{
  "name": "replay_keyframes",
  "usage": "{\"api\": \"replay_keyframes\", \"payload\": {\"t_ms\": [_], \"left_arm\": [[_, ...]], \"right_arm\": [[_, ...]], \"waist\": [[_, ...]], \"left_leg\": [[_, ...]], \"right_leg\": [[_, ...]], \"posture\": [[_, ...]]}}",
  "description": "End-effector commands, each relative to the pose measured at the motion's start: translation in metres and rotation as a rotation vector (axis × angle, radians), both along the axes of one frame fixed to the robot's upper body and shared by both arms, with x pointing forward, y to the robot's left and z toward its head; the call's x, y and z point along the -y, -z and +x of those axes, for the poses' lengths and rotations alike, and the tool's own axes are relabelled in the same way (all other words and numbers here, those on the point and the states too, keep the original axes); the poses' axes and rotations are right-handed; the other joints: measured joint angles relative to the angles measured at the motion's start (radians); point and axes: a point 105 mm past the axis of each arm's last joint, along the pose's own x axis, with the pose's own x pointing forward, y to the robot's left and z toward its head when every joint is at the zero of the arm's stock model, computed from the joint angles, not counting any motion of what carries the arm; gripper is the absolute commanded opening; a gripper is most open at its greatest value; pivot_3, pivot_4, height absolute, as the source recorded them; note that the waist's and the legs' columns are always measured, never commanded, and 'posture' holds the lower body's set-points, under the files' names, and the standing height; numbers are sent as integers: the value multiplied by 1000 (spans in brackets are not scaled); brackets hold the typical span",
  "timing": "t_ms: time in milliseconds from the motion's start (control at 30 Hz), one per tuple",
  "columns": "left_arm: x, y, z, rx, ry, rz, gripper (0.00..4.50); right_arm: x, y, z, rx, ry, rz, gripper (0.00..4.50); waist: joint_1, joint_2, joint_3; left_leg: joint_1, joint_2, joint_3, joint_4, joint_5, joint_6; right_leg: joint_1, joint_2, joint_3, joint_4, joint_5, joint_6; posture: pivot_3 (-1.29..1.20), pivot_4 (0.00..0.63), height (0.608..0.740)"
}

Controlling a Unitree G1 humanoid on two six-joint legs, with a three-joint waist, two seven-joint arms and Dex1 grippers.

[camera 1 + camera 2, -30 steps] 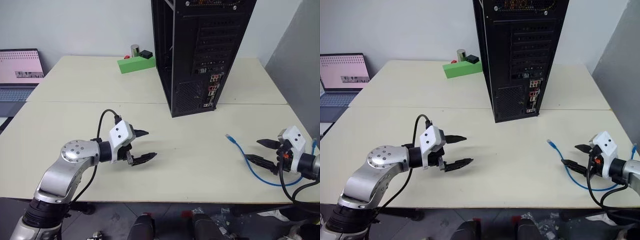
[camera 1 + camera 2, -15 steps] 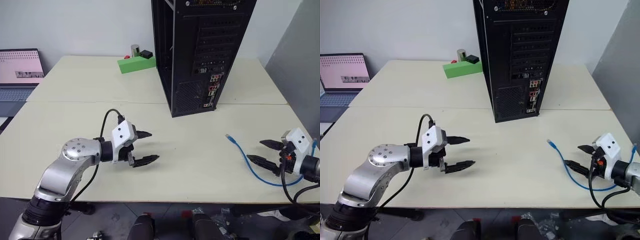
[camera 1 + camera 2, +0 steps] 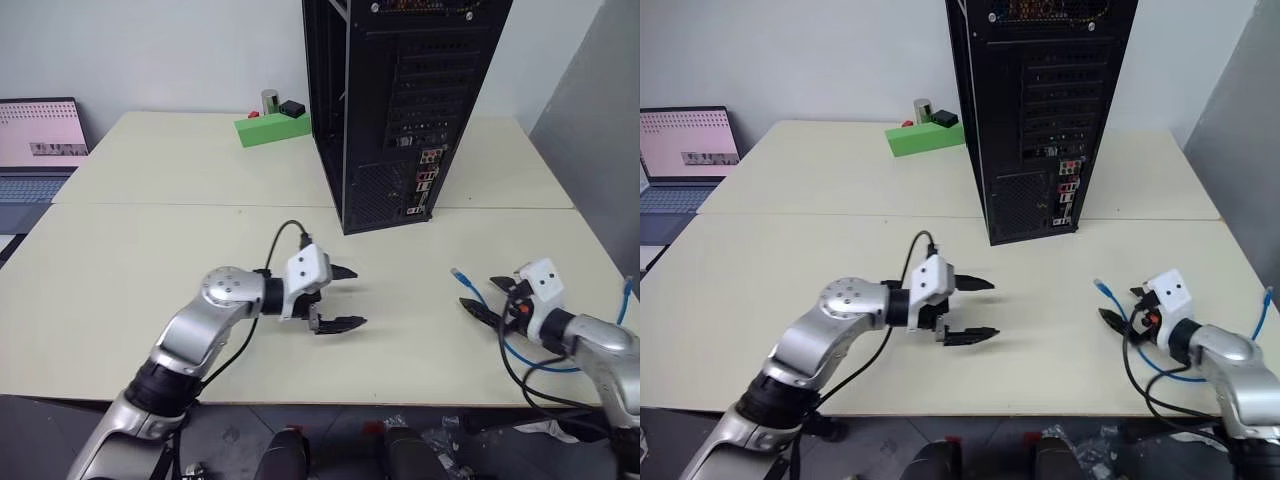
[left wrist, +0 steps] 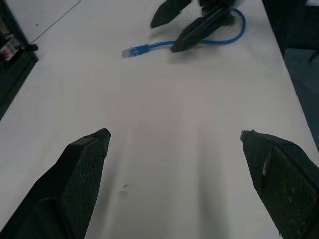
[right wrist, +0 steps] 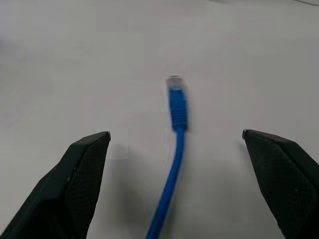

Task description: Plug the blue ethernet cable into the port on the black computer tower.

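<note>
A pale grey wall [image 3: 150, 50] closes off the far side of the room, and a grey panel [image 3: 600, 130] stands along the right. Two cream tables [image 3: 150, 250] are pushed together, with a thin seam running across between them. The black computer tower [image 3: 400, 100] stands upright near the middle of that seam, its rear panel facing this way; the port [image 3: 424, 175] sits in the small cluster of coloured connectors low on that panel, too small to pick out clearly. At the far left edge an open laptop [image 3: 40, 135] shows a pinkish screen. Behind the tower's left side lies a low green block [image 3: 272, 127] with a small metal cylinder [image 3: 270, 100] and a black box [image 3: 292, 107] on it.

The left gripper [image 3: 340, 297] hovers over the bare near table, its fingers spread wide and empty. The right gripper [image 3: 480, 300], also spread and holding nothing, points at the blue ethernet cable [image 3: 500, 320], which lies loose on the near table's right side, its plug just beyond the open fingers without touching them.
</note>
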Motion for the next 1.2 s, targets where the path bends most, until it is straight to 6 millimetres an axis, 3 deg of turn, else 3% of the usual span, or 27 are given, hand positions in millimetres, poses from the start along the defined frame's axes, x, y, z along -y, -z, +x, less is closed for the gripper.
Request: {"api": "replay_keyframes", "payload": {"t_ms": [33, 167, 533, 767, 1100, 1200], "left_arm": [[5, -6, -2, 43, 50, 0, 4483], [5, -4, -1, 42, 58, 2, 4483], [4, -2, -3, 7, 77, -10, 4500], [3, 1, 0, -14, 57, -28, 4500], [-1, 9, 7, 22, 108, 63, 4500], [-3, 11, 9, 37, 125, 88, 4500]], "right_arm": [[2, -4, 6, 40, 5, -15, 4500], [4, 2, 9, 30, 15, -18, 4500], [4, 2, 8, 26, -13, -31, 1855], [-14, -7, 8, 44, -103, -32, 81], [-108, -45, -32, 75, -533, -15, 18], [-120, -48, -40, 75, -597, -40, 14]], "waist": [[0, 0, 0], [0, 0, 0], [1, 0, 0], [0, 0, 0], [1, 0, 0], [1, 0, 0]], "left_leg": [[0, 0, 0, 0, 0, 0], [0, 0, 0, 0, 0, 0], [0, 0, 0, 0, 0, 0], [0, 0, 0, 0, 0, 0], [0, 0, -1, 0, 0, 0], [0, 0, -1, 0, 0, 0]], "right_leg": [[0, 0, 0, 0, 0, 0], [0, 0, 0, 0, 0, 0], [1, 0, 0, 0, 0, 0], [1, 0, 0, 0, 0, 0], [0, 0, -1, 0, 0, 0], [0, 0, -1, 0, 0, 0]], "posture": [[0, 150, 740], [0, 150, 740], [0, 150, 740], [0, 150, 740], [0, 150, 740], [0, 150, 740]]}}
